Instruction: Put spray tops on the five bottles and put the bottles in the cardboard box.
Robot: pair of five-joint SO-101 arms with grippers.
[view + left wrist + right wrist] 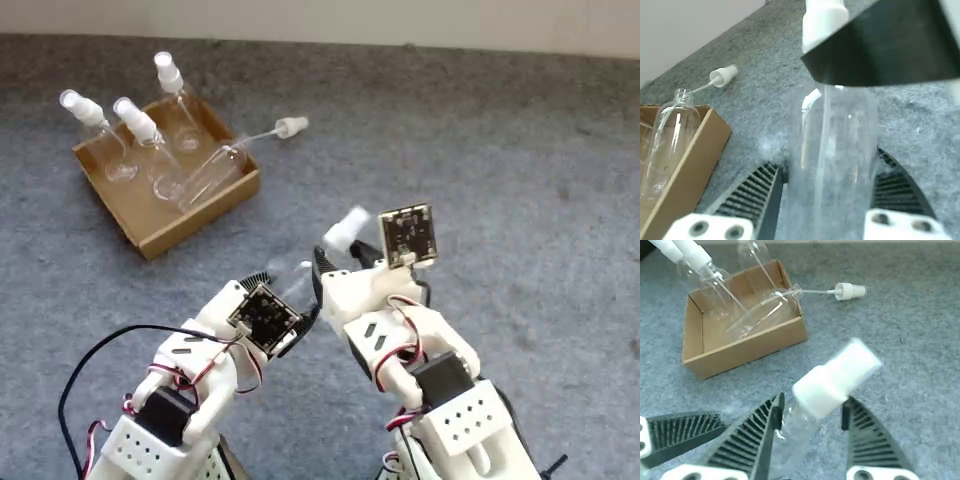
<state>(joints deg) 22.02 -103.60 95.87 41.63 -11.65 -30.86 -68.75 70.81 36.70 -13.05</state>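
Left wrist view: left gripper (830,167) clamps clear cylindrical bottle (835,125); right gripper (814,401), ribbed jaws, pinches white spray top (832,380).

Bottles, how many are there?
5. Three capped bottles stand in the cardboard box, an uncapped bottle leans on its rim, the fifth bottle sits between the left gripper and right gripper.

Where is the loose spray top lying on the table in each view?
High view: loose spray top on the table, just right of the cardboard box.
Left wrist view: loose spray top beyond the box corner.
Right wrist view: top beside the box.
Shared landmark: the cardboard box.
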